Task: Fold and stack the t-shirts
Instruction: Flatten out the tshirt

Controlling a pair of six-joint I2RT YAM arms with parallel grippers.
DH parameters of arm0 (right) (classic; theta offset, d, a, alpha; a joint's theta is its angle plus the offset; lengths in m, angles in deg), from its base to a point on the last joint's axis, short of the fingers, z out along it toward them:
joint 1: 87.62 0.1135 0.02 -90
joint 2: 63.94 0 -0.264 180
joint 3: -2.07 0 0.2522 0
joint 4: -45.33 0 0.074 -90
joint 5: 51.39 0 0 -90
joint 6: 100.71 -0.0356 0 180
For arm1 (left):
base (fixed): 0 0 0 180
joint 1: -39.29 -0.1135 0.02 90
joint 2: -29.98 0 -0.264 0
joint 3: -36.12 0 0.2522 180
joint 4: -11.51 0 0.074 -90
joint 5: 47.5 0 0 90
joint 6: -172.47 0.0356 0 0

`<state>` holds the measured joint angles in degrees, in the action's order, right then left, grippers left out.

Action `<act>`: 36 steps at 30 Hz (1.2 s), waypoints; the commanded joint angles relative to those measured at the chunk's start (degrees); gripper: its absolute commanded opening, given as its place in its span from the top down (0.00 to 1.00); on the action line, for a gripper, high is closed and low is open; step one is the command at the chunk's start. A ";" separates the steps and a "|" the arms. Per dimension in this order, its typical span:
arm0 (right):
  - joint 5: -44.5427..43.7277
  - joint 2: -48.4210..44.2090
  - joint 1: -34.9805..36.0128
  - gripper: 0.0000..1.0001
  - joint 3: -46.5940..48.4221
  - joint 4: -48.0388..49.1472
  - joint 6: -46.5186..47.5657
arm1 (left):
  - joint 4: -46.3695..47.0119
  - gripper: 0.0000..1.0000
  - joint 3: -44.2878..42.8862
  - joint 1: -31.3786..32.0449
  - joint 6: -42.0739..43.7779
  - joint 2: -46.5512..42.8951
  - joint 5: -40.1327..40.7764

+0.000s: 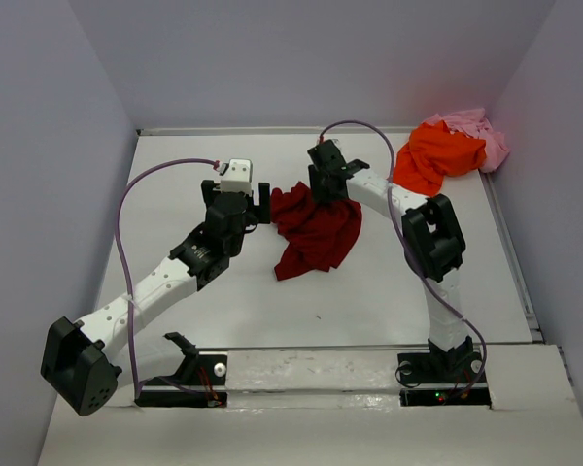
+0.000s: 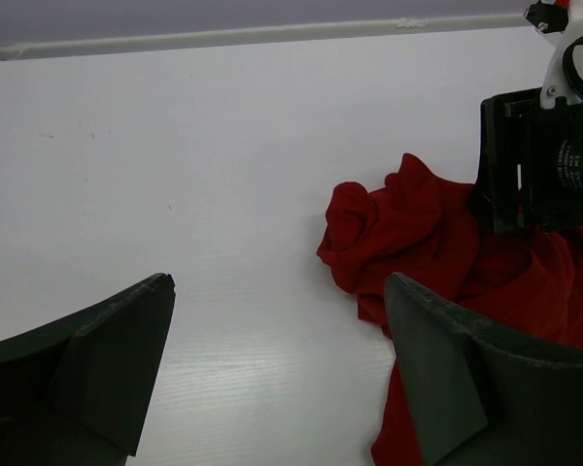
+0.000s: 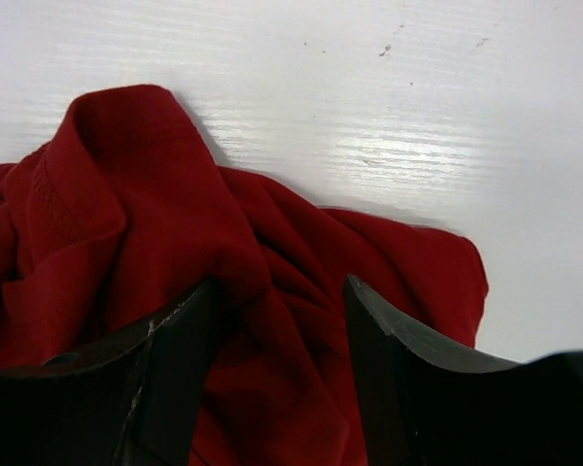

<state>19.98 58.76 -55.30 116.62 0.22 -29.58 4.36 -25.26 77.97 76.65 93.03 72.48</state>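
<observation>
A crumpled dark red t-shirt point(image 1: 316, 233) point(image 2: 437, 233) point(image 3: 126, 194) lies bunched at the table's middle. My right gripper point(image 1: 323, 189) point(image 3: 282, 283) is pressed down into its far edge, jaws apart, with a ridge of red cloth bunched between the fingers. Just left of the shirt, my left gripper point(image 1: 264, 206) point(image 2: 280, 282) hovers wide open over bare table, its right finger point(image 2: 466, 369) over the shirt's left edge. An orange t-shirt point(image 1: 437, 155) lies heaped at the back right, partly over a pale pink one point(image 1: 476, 131) in the corner.
The white table point(image 1: 194, 320) is boxed in by grey walls at the left, back and right. Purple cables loop above both arms. The right arm's forearm passes between the red shirt and the orange heap.
</observation>
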 commanded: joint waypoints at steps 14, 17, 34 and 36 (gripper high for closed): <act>4.04 1.85 0.38 0.55 5.29 3.93 1.12 | 2.79 0.01 0.16 0.35 0.73 -1.52 -0.09; 4.31 1.93 0.38 0.60 5.90 4.02 1.47 | 2.88 0.01 0.15 0.35 0.73 -1.44 -0.18; 4.13 1.50 0.38 1.00 5.47 4.02 1.91 | 2.88 0.01 0.24 0.35 0.73 -1.35 -0.36; 4.04 0.71 0.38 1.00 5.29 4.02 2.26 | 2.88 0.01 0.24 0.35 0.73 -1.35 -0.36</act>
<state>24.09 60.66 -55.30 120.14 2.21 -28.38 4.41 -25.26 77.97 76.67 93.03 71.65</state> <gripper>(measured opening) 0.011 0.989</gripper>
